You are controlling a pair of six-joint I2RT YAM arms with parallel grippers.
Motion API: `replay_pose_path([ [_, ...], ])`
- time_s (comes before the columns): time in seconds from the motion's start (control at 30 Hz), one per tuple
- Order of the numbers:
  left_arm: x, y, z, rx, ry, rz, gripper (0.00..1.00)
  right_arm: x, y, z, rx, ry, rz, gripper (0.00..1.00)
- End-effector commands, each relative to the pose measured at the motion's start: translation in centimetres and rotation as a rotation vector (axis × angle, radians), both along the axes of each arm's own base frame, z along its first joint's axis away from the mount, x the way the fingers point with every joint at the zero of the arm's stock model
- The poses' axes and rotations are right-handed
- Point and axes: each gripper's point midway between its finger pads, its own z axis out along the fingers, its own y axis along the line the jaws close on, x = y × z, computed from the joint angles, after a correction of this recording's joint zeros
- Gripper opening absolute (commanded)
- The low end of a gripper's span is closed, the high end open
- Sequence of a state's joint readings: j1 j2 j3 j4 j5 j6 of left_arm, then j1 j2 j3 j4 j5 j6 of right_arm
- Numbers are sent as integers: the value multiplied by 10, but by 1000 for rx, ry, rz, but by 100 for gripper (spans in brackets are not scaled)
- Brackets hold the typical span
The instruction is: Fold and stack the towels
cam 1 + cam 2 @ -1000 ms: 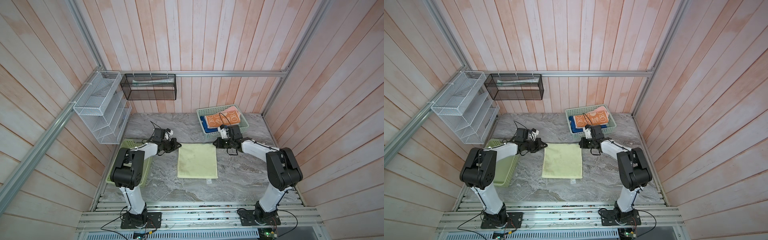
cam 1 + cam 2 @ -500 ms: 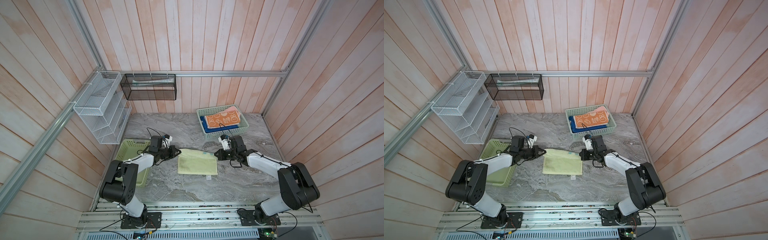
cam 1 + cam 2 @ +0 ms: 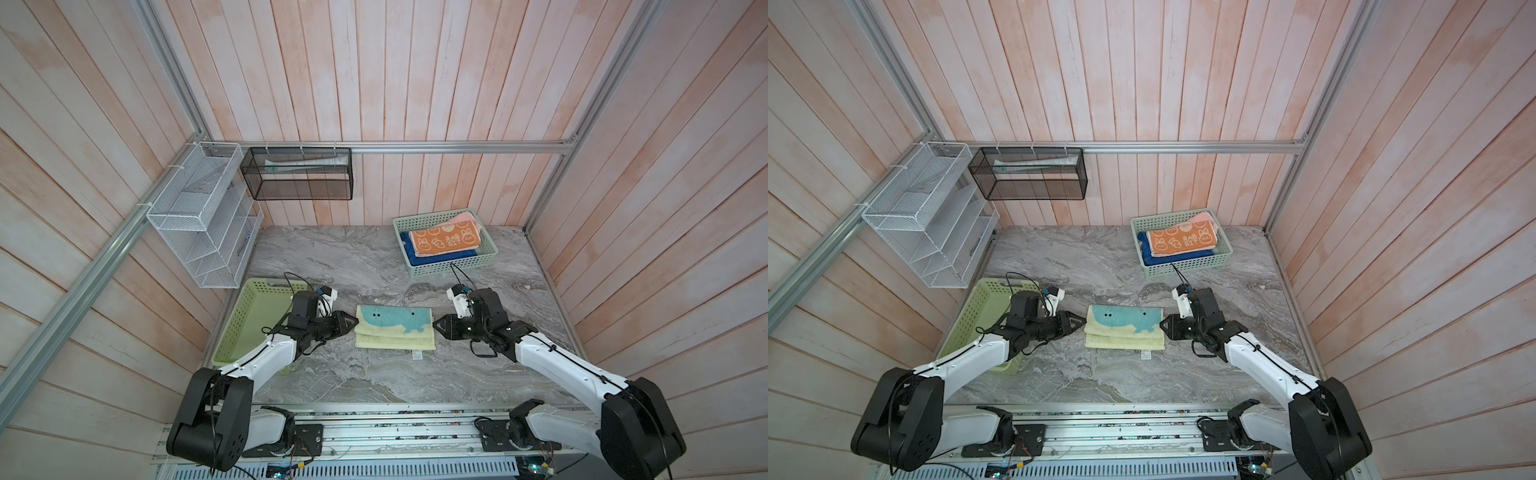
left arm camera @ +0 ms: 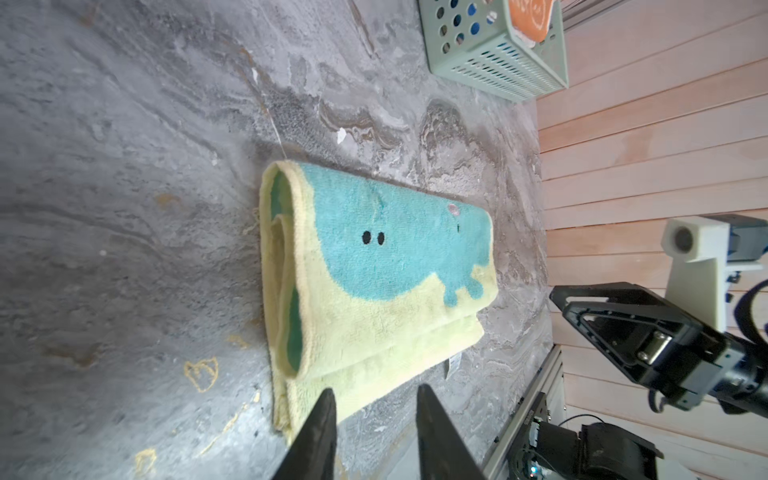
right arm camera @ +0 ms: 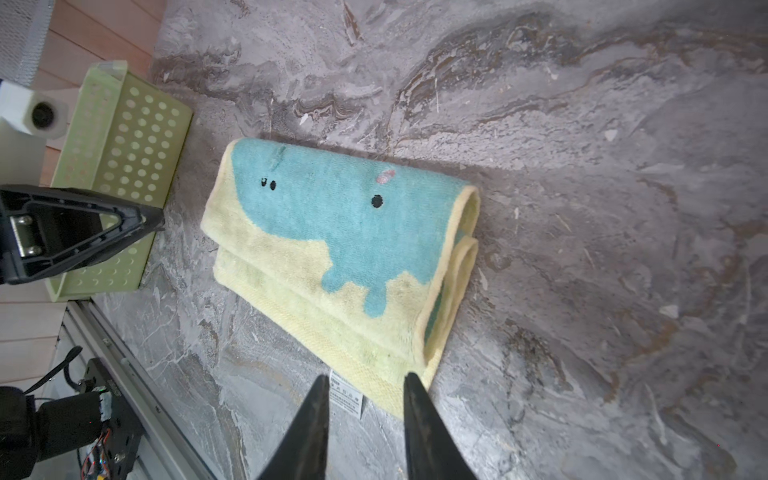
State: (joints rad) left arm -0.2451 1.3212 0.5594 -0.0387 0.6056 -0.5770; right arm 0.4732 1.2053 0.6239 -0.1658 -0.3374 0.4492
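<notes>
Looking at the centre of the grey marble-pattern table (image 3: 374,382): the teal-and-cream patterned terry towel (image 3: 395,328) lies folded into a flat oblong strip, teal blob face up and white care label poking out of its near edge.

Left gripper (image 3: 353,324) sits low just off the towel's left end, right gripper (image 3: 437,326) just off its right end. Both point inward at it.

In the left wrist view the left gripper (image 4: 374,392) has its jaws spread with nothing clamped, and a towel corner shows through the gap. It's the same in the right wrist view: right gripper (image 5: 365,378) has jaws apart, label and hem beyond the tips, no grip.

The lime green perforated plastic basket (image 3: 253,328) sits at the left table edge behind the left arm, smooth floor in plain view.

At the back, right of centre, the pale green perforated plastic basket (image 3: 453,266) holds a stack:
- the orange towel with cream bunnies and carrots (image 3: 444,241) on top
- the plain royal blue towel (image 3: 419,259) under it
- the plain pink towel (image 3: 467,217) showing at the far corner

A white wire-mesh tiered rack (image 3: 199,216) hangs on the left wall. On the back rail is a black mesh box (image 3: 297,178) with something pale inside that I can't identify.
</notes>
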Motion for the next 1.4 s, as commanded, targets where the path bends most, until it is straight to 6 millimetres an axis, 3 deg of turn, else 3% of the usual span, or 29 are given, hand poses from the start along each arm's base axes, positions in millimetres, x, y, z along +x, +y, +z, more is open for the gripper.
replay_pose_path([
  [0.0,2,4,-13,28,97,37,38,-1,-3,-20,-40,107,-31,34],
  [0.2,6,0,-27,13,143,42,42,-4,12,-44,-61,230,26,36],
  [0.47,18,-14,-30,-59,142,20,39,3,21,-48,-52,225,48,37],
  [0.53,20,-19,-30,-67,147,7,35,4,22,-52,-63,236,57,37],
  [0.6,21,-23,-29,-70,151,-6,24,6,22,-56,-84,236,59,34],
  [0.7,23,-23,-21,-66,131,-8,6,11,24,-51,-89,206,65,16],
  [0.8,24,-21,-12,-50,117,-14,0,15,24,-43,-95,178,66,0],
  [1.1,14,-18,21,-19,111,-35,0,17,15,-3,-126,110,61,0],
  [1.23,-5,-14,20,-11,145,-34,0,1,9,-1,-116,141,56,0],
  [1.37,-26,-11,1,-14,200,-21,0,-19,7,-13,-73,198,53,0],
])
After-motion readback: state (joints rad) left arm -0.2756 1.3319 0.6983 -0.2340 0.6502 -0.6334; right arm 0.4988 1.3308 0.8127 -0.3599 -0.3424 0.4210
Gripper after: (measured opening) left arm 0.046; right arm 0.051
